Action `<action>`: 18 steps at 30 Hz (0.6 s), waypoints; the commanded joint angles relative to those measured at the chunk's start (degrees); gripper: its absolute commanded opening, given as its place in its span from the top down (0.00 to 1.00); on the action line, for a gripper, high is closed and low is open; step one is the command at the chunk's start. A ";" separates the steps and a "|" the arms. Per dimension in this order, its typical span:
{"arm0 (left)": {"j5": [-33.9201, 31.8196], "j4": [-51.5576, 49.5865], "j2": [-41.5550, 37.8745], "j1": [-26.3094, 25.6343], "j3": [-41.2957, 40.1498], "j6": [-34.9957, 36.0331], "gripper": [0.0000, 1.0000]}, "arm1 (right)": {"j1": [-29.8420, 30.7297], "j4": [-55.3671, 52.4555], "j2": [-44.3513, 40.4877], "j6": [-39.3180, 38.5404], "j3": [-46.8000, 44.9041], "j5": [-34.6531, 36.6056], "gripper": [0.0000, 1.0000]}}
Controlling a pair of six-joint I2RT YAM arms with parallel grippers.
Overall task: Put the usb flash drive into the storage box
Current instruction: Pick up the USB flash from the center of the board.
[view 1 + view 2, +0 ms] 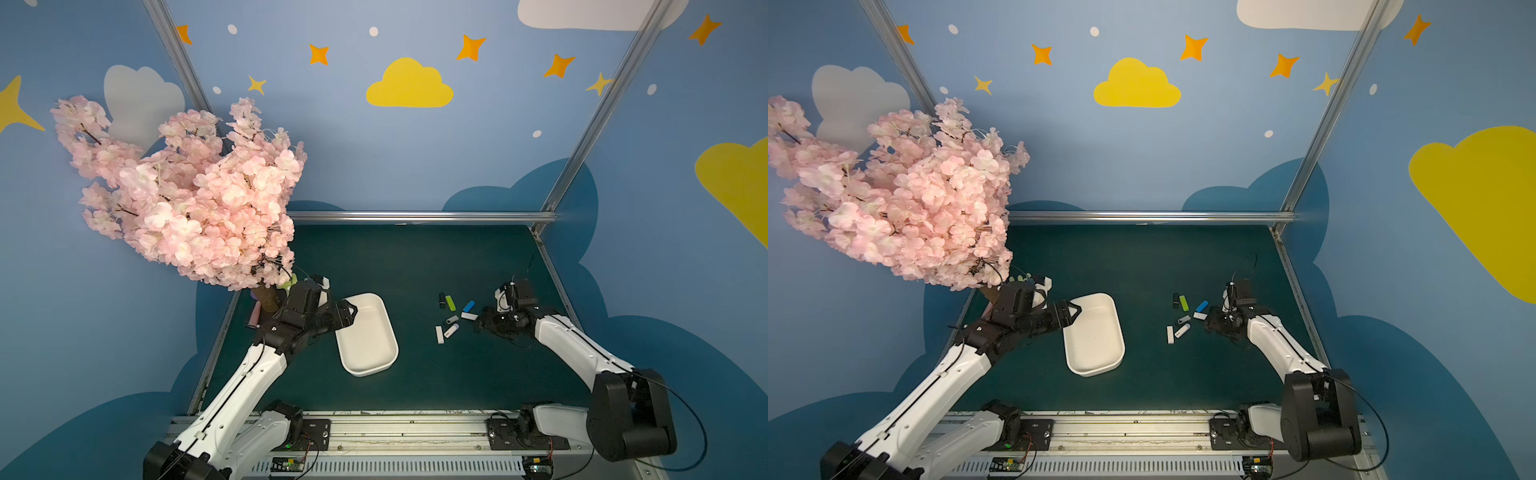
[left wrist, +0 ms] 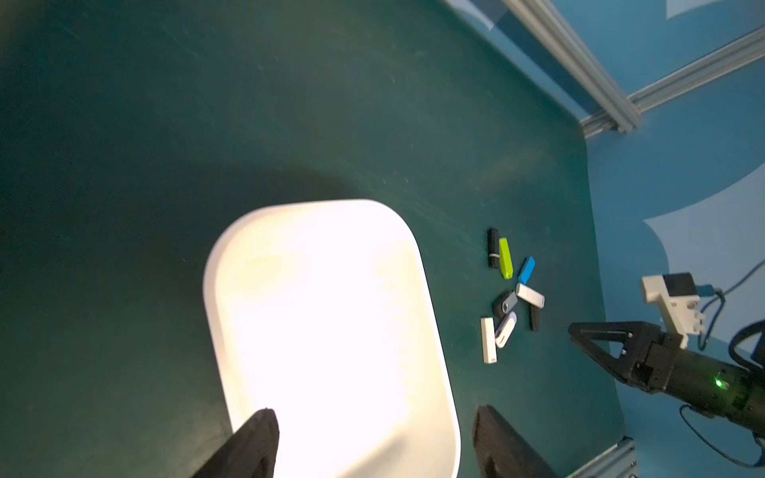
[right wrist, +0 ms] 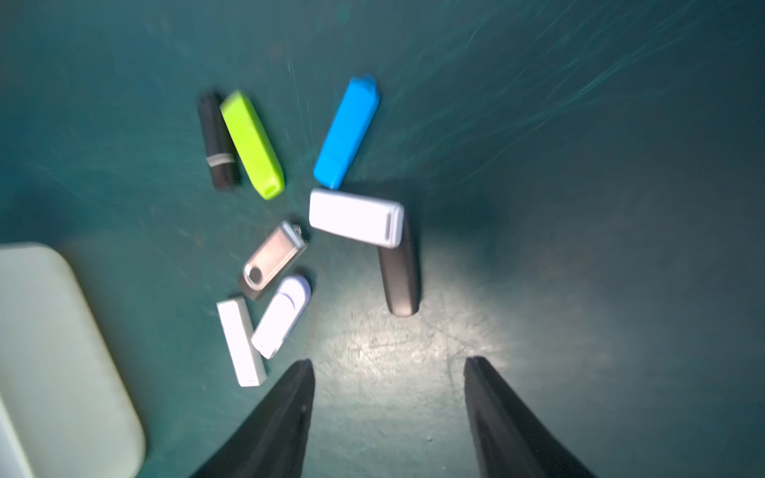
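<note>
The white storage box (image 1: 388,332) lies lidless on the green mat, left of centre, in both top views (image 1: 1119,336). Nothing shows inside it. My left gripper (image 1: 353,309) hovers open at its far left corner. In the left wrist view, one finger (image 2: 261,434) is over the box's inside and the other is outside the rim (image 2: 430,314). Several usb flash drives (image 1: 451,318) lie clustered to the right, among them a blue one (image 3: 347,132), a green one (image 3: 252,145) and a white one (image 3: 356,217). My right gripper (image 3: 389,361) is open beside a dark grey drive (image 3: 399,277), holding nothing.
A pink blossom tree (image 1: 187,187) in a pot overhangs the back left corner, close to my left arm. A pink stick (image 1: 254,316) lies by the pot. Aluminium rails (image 1: 415,216) border the mat at the back and along the right side.
</note>
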 commanded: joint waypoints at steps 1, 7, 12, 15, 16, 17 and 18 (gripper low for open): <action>-0.03 -6.54 1.29 -3.32 1.74 2.07 0.25 | 1.57 -3.58 4.53 -2.72 4.34 0.66 0.46; -3.13 -7.79 0.98 -6.65 1.93 2.37 0.25 | 3.30 -6.93 14.88 -4.15 11.54 4.44 0.55; -3.88 -7.53 1.24 -7.15 1.61 2.49 0.25 | 4.04 -8.28 20.63 -4.86 15.29 7.42 0.57; -4.24 -7.54 1.21 -7.39 1.85 2.53 0.25 | 4.41 -8.02 22.15 -4.99 15.66 7.84 0.57; -4.34 -7.57 1.20 -7.43 1.86 2.66 0.25 | 4.50 -8.11 22.54 -5.11 15.79 8.03 0.58; -4.42 -7.52 1.24 -7.44 1.97 2.63 0.25 | 4.68 -8.08 22.97 -5.21 15.76 8.55 0.58; -4.53 -7.52 1.26 -7.56 1.97 2.62 0.25 | 4.79 -8.17 23.42 -5.16 15.90 8.99 0.58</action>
